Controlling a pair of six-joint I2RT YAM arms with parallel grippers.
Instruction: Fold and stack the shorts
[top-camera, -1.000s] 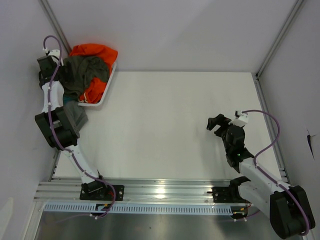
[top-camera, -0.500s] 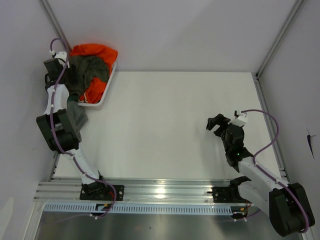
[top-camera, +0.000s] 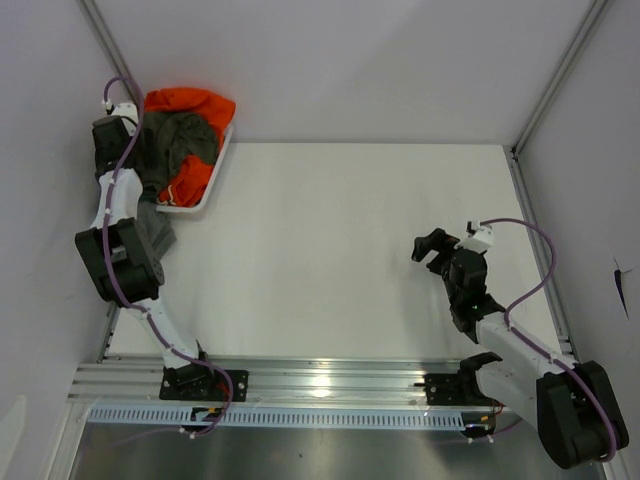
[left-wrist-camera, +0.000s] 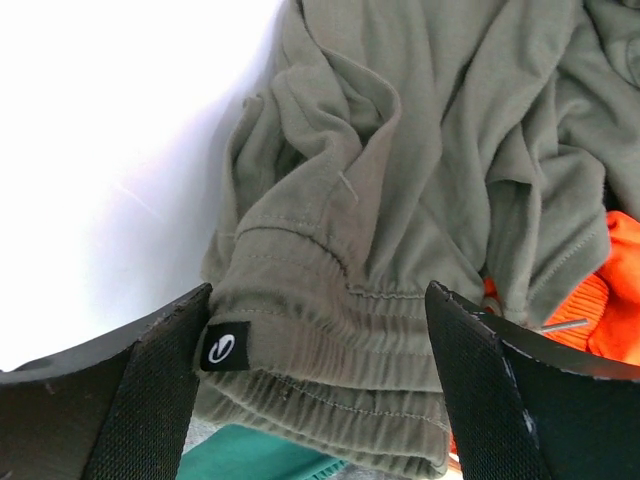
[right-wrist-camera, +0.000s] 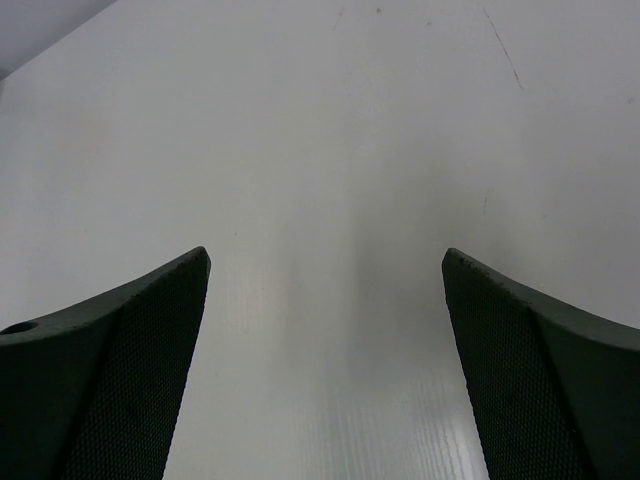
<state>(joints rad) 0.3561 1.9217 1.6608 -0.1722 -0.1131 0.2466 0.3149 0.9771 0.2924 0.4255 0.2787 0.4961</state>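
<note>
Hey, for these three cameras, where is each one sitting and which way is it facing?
Top external: above and behind the arms, looking down on the table; both whole arms show.
Left wrist: on the left arm, looking past the open left gripper at the olive green shorts; both fingers show.
Right wrist: on the right arm, looking past the open right gripper at the table; both fingers show.
Shared: top and left wrist views both show the olive green shorts and the orange garment.
</note>
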